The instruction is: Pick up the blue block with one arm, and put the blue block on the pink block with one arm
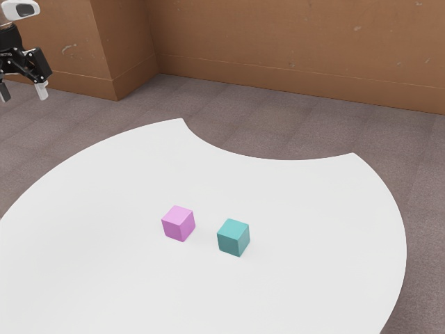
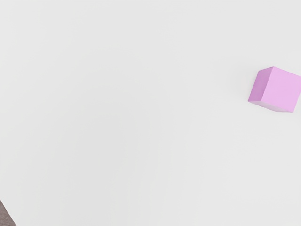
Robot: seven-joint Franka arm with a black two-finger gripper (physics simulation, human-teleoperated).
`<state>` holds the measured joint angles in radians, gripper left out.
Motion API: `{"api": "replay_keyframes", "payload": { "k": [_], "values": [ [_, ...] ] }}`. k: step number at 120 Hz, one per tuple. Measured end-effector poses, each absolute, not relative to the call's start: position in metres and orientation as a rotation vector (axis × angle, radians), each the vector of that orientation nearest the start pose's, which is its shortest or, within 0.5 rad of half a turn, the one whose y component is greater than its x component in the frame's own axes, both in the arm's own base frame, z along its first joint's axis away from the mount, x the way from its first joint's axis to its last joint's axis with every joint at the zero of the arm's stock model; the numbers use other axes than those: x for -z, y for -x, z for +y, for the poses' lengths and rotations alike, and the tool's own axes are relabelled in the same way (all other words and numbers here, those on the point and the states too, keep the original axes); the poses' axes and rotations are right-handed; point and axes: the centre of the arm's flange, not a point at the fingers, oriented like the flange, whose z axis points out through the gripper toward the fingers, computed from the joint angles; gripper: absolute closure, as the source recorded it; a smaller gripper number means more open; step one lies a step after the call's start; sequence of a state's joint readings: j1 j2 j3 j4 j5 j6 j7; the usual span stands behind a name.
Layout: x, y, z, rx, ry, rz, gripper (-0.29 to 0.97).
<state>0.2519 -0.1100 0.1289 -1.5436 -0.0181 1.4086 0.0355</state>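
Brown panelled walls, grey floor; a white round tabletop (image 1: 299, 209) with a curved notch in its far edge. Exterior view: one matte pink cube block (image 1: 178, 223) and one matte blue-teal cube block (image 1: 233, 236) sit near each other but apart, the blue one toward the exterior view's right. One black two-finger gripper (image 1: 23, 89) hangs high at upper left, fingers spread and empty, well apart from both blocks. Probably a start pose, with nothing grasped yet. Wrist view: the pink cube block (image 2: 276, 88) rests on the white top, off to one side and not under the hand.
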Motion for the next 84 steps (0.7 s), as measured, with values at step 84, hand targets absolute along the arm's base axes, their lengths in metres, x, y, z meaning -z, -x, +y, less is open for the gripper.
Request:
{"api": "replay_keyframes", "payload": {
  "k": [84],
  "values": [
    [-0.722, -0.417, -0.2, -0.055, 3.086, 0.348, 0.0]
  ]
}}
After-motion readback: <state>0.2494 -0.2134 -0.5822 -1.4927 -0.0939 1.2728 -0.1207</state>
